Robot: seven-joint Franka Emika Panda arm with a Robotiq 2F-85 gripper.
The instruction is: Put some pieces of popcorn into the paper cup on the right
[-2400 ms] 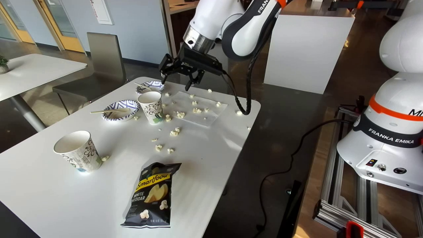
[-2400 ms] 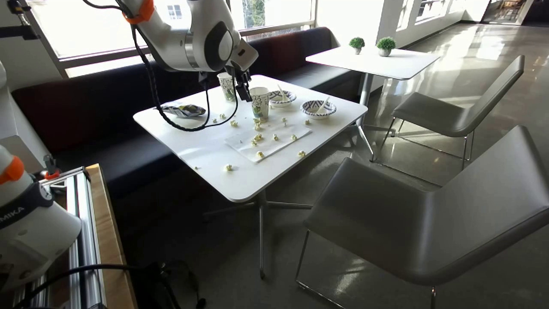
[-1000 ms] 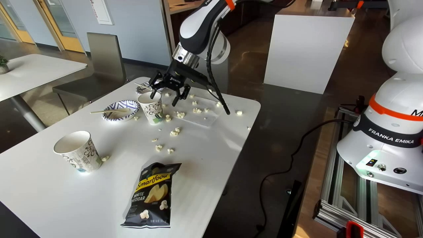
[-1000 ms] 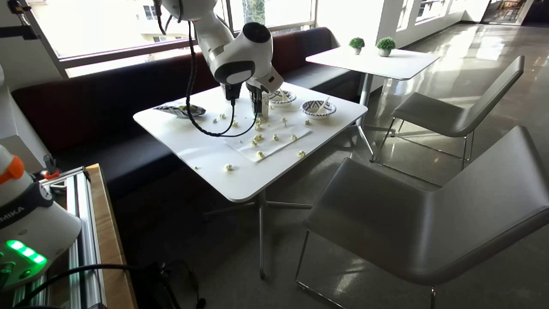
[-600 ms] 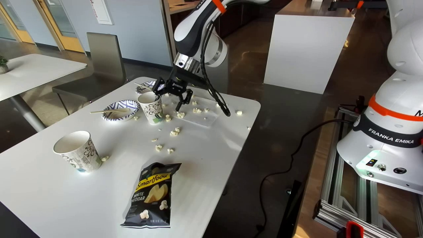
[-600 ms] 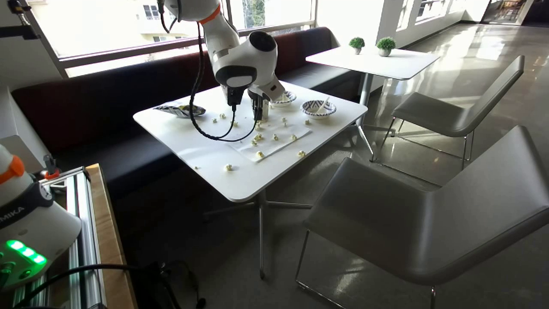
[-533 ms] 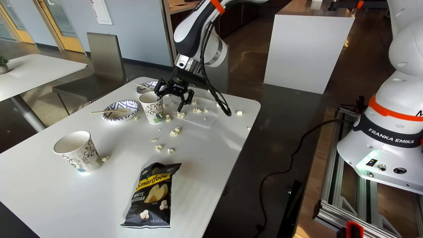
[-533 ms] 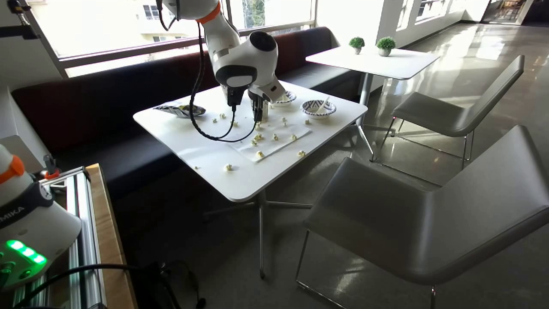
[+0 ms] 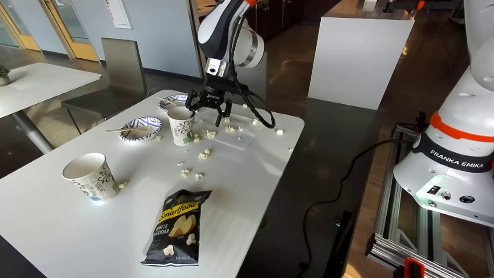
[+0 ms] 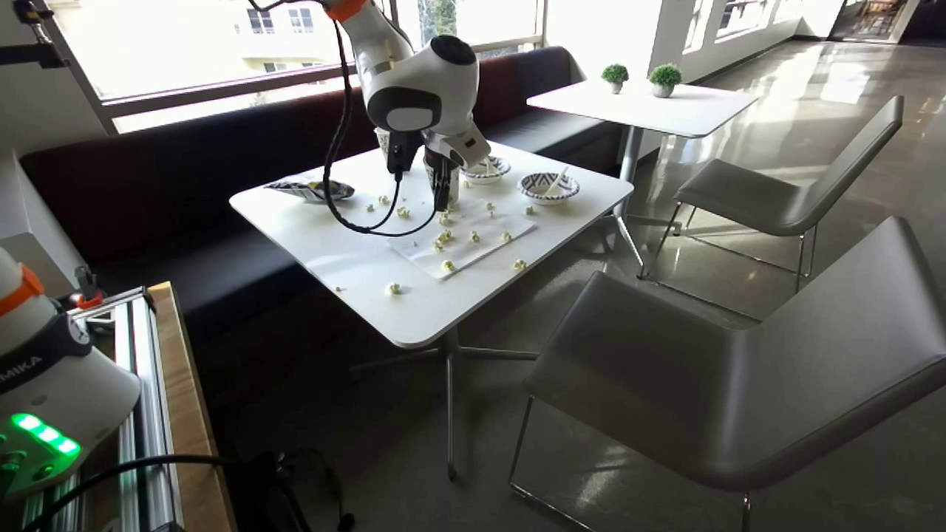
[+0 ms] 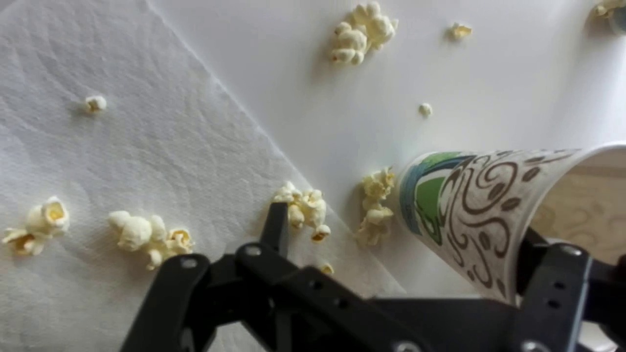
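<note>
The tool (image 9: 205, 120) is spread wide, one finger inside the paper cup (image 11: 464, 210), wrist view right! Popcorn (image 11: 134, 234) lies lower left.

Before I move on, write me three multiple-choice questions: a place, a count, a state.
1. Where do loose popcorn pieces lie?
A) chairs
B) white table and paper napkin
C) bench

2. How many printed paper cups stand there?
A) two
B) three
C) five

3. How is the Robotiq gripper?
A) shut on a cup
B) shut on popcorn
C) open

1 B: the wrist view shows pieces on both surfaces.
2 A: in an exterior view one stands by the gripper, one left of the Smartfood White Cheddar bag.
3 C: in the wrist view its fingers stand wide apart.
</note>
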